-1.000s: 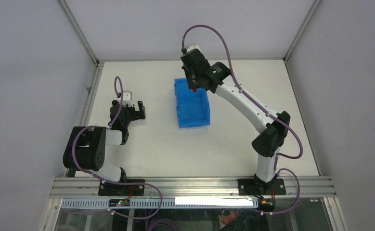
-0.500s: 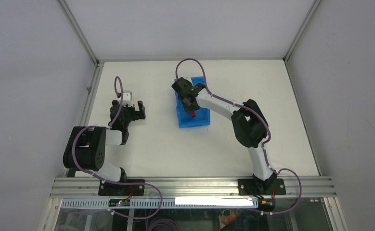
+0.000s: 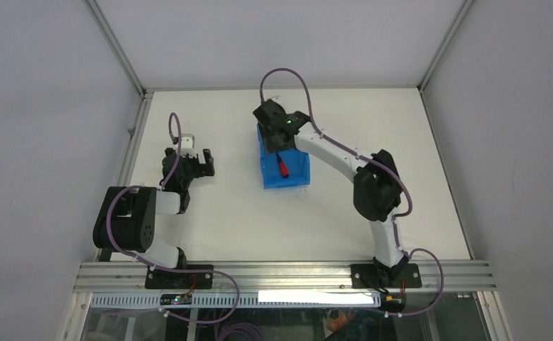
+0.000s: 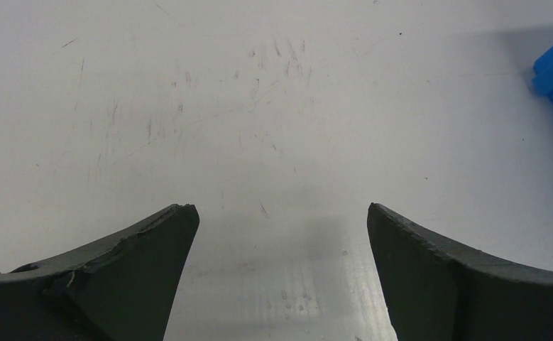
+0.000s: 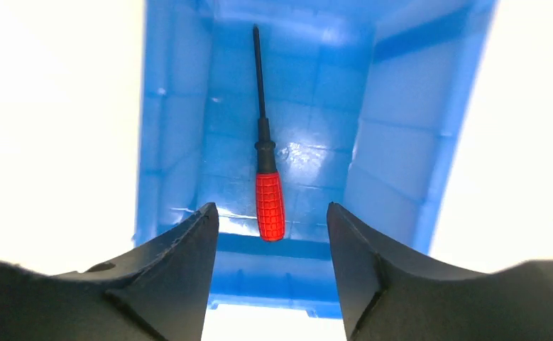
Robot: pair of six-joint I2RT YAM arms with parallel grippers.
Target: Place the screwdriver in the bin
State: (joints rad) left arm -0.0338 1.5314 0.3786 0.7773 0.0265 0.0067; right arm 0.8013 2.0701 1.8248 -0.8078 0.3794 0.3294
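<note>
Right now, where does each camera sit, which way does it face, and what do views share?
Top external: above and behind the bases, looking down on the table; left arm and right arm show.
Left wrist: faces down at the table; left fingers frame it.
Right wrist: faces down into the bin at the screwdriver; right fingers, apart, frame it.
Shared: all three show the bin, left wrist only its corner.

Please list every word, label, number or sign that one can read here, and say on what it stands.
None can be read.
The screwdriver, the bin and the table show no print.
Any marking on the small dark board below the near rail is too small to tell.
</note>
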